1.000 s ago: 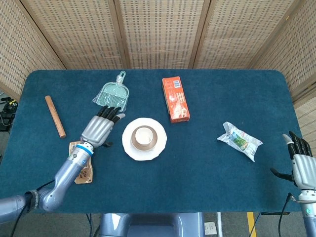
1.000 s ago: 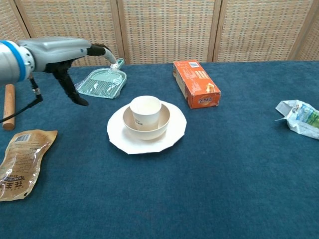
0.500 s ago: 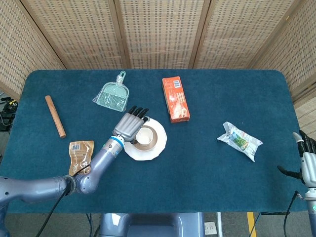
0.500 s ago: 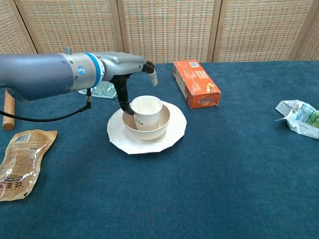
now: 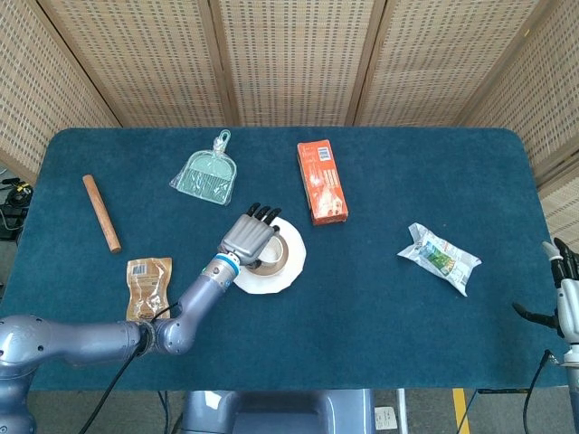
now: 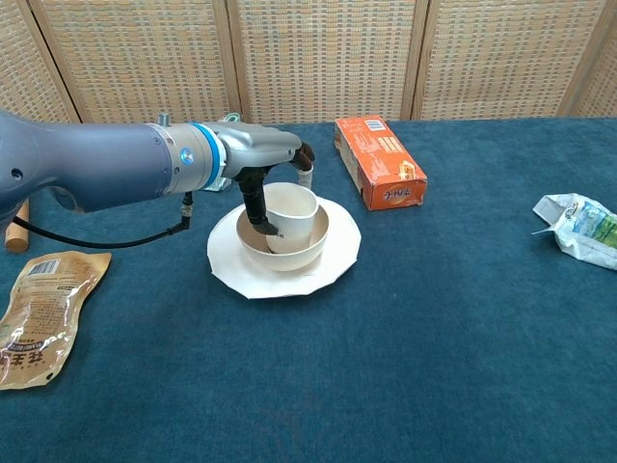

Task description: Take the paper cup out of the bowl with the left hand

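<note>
The white paper cup stands in the cream bowl, which sits on a white plate at the table's middle. My left hand is over the cup. Its thumb touches the cup's left side and its fingers reach past the far rim, now closing. In the head view the left hand covers part of the cup and the plate. At the right table edge my right hand hangs with nothing in it, fingers apart.
A green dustpan lies behind the plate to the left and an orange box behind it to the right. A wooden stick and a snack pouch lie far left. A crumpled packet lies at the right.
My left hand swept right from beside the dustpan to the bowl and came down over the cup. The cup shifted slightly right. My right hand slid toward the frame's edge.
</note>
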`<state>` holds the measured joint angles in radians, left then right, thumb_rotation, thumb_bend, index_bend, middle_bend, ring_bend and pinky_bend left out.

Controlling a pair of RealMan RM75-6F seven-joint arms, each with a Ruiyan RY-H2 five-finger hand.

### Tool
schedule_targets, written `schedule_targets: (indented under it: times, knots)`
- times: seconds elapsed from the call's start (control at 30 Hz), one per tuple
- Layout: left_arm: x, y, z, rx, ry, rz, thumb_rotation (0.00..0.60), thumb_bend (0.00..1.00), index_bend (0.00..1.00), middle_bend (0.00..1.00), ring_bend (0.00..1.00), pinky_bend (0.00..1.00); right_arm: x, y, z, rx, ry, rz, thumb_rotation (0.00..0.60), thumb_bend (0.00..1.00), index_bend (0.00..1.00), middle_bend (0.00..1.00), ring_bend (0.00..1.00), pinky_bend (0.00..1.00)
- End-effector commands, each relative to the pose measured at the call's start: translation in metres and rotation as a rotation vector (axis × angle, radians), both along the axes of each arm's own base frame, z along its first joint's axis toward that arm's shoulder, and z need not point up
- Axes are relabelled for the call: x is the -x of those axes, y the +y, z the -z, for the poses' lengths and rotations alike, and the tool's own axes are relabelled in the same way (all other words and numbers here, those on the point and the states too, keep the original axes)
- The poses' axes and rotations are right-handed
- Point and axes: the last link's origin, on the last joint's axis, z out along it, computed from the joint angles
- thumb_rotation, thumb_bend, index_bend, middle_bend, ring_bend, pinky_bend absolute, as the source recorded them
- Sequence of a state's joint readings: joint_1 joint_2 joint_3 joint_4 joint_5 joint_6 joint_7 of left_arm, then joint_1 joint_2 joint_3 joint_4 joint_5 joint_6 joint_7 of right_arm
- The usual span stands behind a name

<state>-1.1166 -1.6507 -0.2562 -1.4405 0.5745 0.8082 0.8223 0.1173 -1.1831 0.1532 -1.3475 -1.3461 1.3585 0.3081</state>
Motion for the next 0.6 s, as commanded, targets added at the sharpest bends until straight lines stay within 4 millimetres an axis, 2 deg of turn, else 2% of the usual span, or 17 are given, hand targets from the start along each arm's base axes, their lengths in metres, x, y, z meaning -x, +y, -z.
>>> schedule_targets:
  times: [0.03,0.17,0.37,0.47,0.6]
  knots:
    - [-0.001,-0.001,-0.006,-0.011,-0.011,0.01,0.6,0.27,0.39,0.0,0.0,0.0,0.0,0.0,0.0,-0.001,0.0,-0.001,0.6,0.13,0.0,0.0,0.0,0.0]
    - [-0.003,-0.001,-0.021,-0.034,-0.045,0.016,0.6,0.27,0.39,0.0,0.0,0.0,-0.001,0.001,0.0,0.001,0.002,-0.001,0.6,0.13,0.0,0.0,0.0,0.0]
    - [-0.003,0.0,-0.06,-0.1,-0.114,0.024,0.6,0.27,0.38,0.0,0.0,0.0,-0.001,0.002,-0.001,0.006,0.004,-0.001,0.6,0.13,0.0,0.0,0.0,0.0]
    - [0.01,-0.003,-0.087,-0.143,-0.148,0.008,0.6,0.27,0.38,0.0,0.0,0.0,-0.002,0.003,-0.001,0.006,0.004,-0.004,0.6,0.13,0.0,0.0,0.0,0.0]
    - [0.038,-0.007,-0.11,-0.191,-0.133,-0.017,0.6,0.27,0.37,0.0,0.0,0.0,-0.004,0.004,0.001,-0.004,0.006,-0.007,0.6,0.13,0.0,0.0,0.0,0.0]
